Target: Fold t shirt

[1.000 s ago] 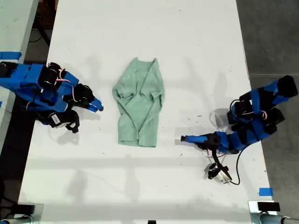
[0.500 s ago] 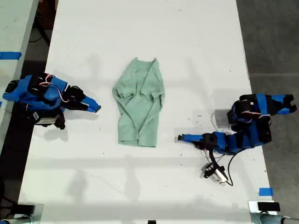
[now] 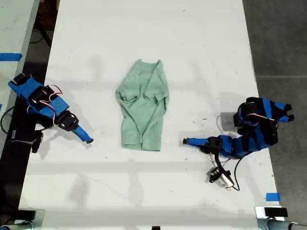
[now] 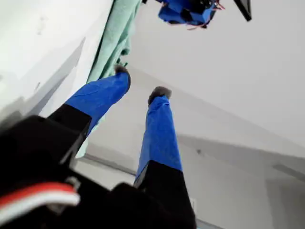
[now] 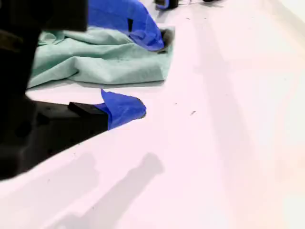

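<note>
The shirt (image 3: 142, 108) lies near the middle of the bench (image 3: 201, 43), a narrow, wrinkled oblong with its sides already turned in and its hem toward the exterior view's bottom. Neither arm is touching it. My first gripper (image 3: 88, 139) rests low on the bench at the exterior view's left, well apart from the cloth, its jaws spread with nothing between them. My second gripper (image 3: 186, 141) points at the hem corner from the exterior view's right, near but short of it, jaws also apart and empty. The cloth looks thin, light and limp, so I expect it to sag, drag and bunch rather than hold a line when lifted. A pinch at one spot would likely pull the layers askew. The better hold, I judge, is at the two hem corners, catching all layers, then carrying them up toward the collar.
</note>
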Motion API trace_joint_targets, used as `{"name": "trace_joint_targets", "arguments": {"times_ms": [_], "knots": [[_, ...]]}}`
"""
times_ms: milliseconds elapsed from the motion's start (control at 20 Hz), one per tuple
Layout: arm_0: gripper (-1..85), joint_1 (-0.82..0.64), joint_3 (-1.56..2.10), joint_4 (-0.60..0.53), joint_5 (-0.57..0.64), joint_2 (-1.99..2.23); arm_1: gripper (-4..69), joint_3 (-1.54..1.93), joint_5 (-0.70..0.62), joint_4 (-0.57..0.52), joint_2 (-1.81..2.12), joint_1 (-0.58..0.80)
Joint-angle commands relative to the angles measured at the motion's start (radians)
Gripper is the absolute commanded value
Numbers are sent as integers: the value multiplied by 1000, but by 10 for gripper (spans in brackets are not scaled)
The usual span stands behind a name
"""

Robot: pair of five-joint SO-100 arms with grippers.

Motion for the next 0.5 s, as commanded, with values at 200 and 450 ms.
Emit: {"name": "trace_joint_targets", "arguments": {"times_ms": [200,450], "knots": [[190,181,12,-17,-12,6,127,-52,5,72,31,46],[190,212,12,-17,-11,6,125,-44,101,78,31,61]]}}
